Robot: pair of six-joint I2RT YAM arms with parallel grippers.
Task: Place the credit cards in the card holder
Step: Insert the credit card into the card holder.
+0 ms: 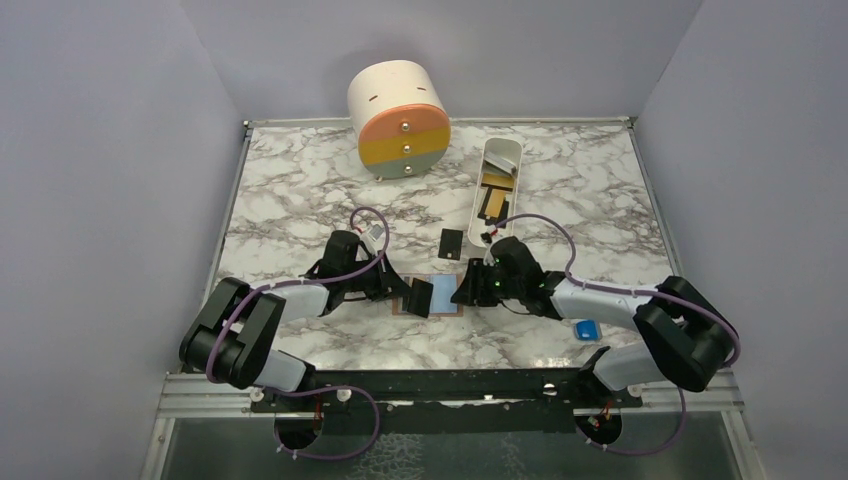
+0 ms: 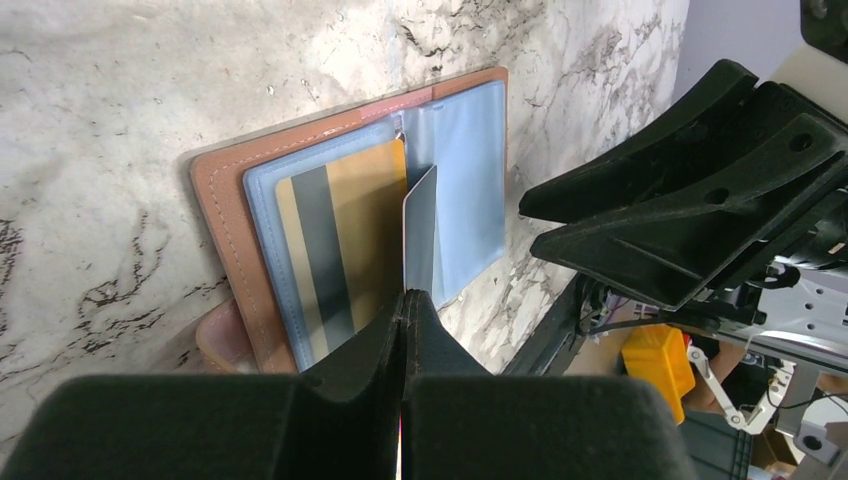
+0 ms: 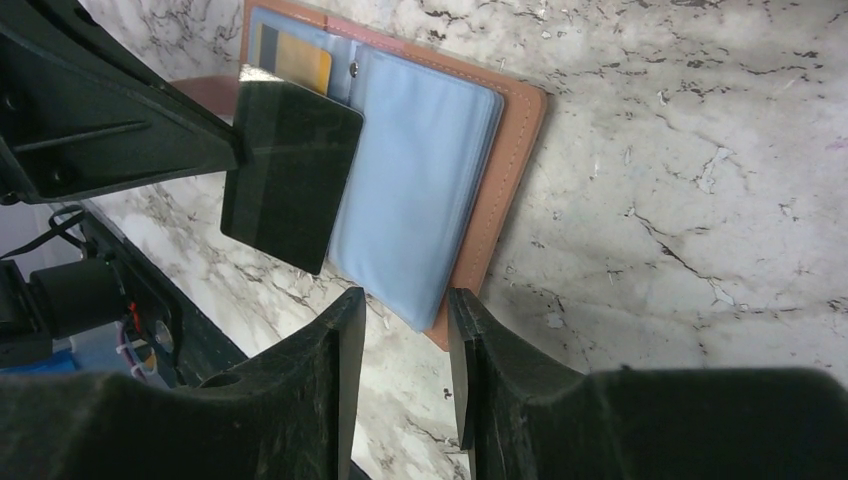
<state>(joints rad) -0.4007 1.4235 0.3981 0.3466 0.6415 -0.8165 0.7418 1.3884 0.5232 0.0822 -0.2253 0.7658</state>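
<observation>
Tan leather card holder [image 3: 512,140], open flat. Our left gripper [image 2: 405,300] pinches a black plastic credit card [image 3: 290,170] lengthwise along its spine; right gripper [image 3: 405,310] ajar, empty.

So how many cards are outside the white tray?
3: a dark card in the left claw, a gold card inside the card holder, a black card on the table. More may be hidden.

The worktop [image 1: 300,180] is white marble with grey veining. The card holder [image 2: 225,215] is tan-brown leather with paler stitching along its edge, and its inner sleeves are light blue. A gold credit card [image 2: 340,240] with a dark grey stripe shows through one sleeve. A second credit card [image 3: 290,170] is glossy black. The round drawer unit [image 1: 400,120] is cream, its front banded orange, yellow and grey-green. The small block [image 1: 586,329] is bright blue.
</observation>
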